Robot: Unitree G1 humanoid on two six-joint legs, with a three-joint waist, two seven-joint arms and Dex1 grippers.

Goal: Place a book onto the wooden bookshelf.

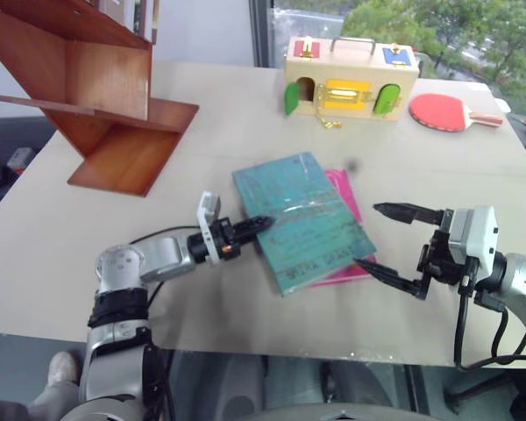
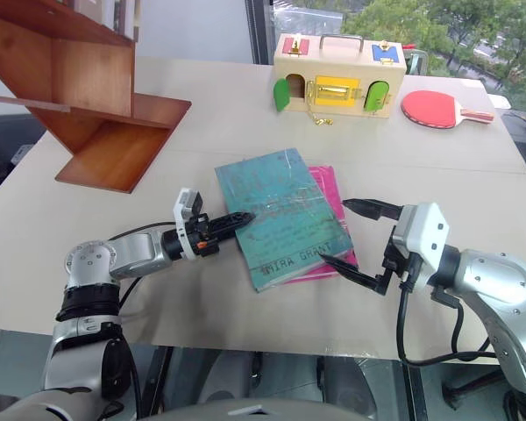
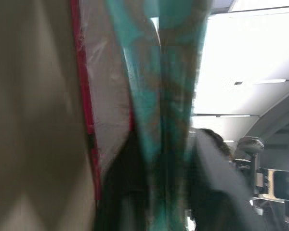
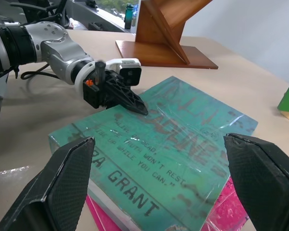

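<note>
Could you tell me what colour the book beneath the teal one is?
Magenta-pink book; clearest in the right eye view.

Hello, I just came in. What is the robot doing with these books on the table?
The left hand is shut on the near left edge of the teal book, which lies on a pink book on the table. The right hand waits open at the book's right side. The wooden bookshelf stands at the far left, and the book is not yet on it.

The pink book [image 1: 346, 200] lies mostly hidden under the teal book [image 1: 300, 219]. The picture's top edge cuts off the wooden bookshelf [image 1: 88, 79]. Up close, the teal cover and the left gripper [image 3: 154, 192] blur together.
</note>
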